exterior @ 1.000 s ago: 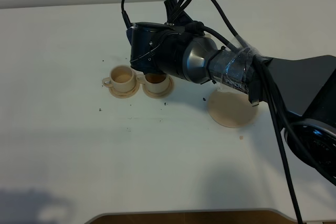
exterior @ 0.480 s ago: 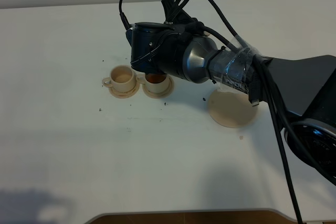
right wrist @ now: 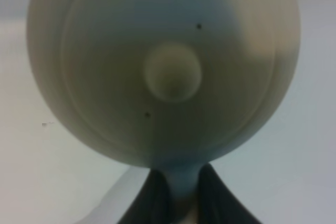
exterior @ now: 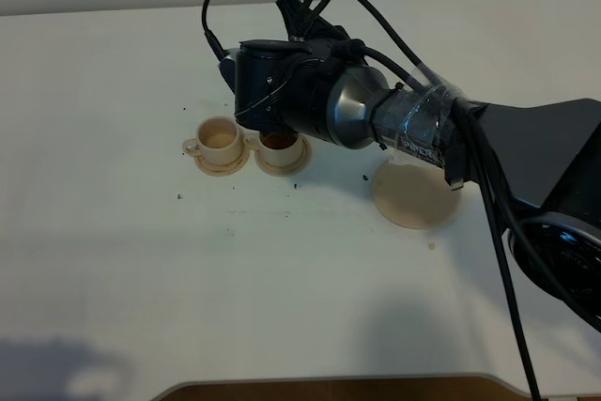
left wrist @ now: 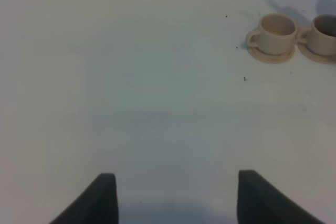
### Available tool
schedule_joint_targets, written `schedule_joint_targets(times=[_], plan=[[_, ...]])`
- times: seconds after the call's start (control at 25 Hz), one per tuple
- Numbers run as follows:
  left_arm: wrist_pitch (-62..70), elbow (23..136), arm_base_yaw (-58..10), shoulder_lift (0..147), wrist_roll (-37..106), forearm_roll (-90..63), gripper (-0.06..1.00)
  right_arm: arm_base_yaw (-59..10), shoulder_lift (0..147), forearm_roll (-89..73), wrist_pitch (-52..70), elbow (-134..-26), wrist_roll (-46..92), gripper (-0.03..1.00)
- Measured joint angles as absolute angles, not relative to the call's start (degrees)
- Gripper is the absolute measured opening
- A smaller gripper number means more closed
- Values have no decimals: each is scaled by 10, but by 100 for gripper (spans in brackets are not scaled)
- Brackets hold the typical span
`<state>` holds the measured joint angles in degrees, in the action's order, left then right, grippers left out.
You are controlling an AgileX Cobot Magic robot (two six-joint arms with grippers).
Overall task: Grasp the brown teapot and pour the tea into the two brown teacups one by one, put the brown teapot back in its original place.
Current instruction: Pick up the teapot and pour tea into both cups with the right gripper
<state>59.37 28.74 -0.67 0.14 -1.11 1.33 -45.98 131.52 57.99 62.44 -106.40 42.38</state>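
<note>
The right tool (right wrist: 178,191) is pinching the loop handle of the brown teapot (right wrist: 168,66), a squat, smooth, pale tan ceramic pot with a knobbed lid. The arm is hiding the pot from above, so it is apparently hovering over the two brown teacups (exterior: 221,138) on the white counter (exterior: 282,288). One small cup (exterior: 279,142) is showing dark tea. The wide flat saucer (exterior: 413,199) is sitting bare nearby. The left tool (left wrist: 176,198) is hanging spread and empty. With such a thin handle grip, the pot could swing, spilling tea or shedding its lid.

We list: pale tan teapot (right wrist: 168,72); pale tan teacups (exterior: 219,141), the three-o'clock teacup (exterior: 279,142) brown inside; white table (exterior: 113,279), dark-speckled.
</note>
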Motion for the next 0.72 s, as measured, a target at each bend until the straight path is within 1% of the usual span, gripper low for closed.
schedule_joint_targets(times=[0.72], plan=[[594,287,-7,1,-11,13,50,-460,1315,603,623,-1064,452,12]])
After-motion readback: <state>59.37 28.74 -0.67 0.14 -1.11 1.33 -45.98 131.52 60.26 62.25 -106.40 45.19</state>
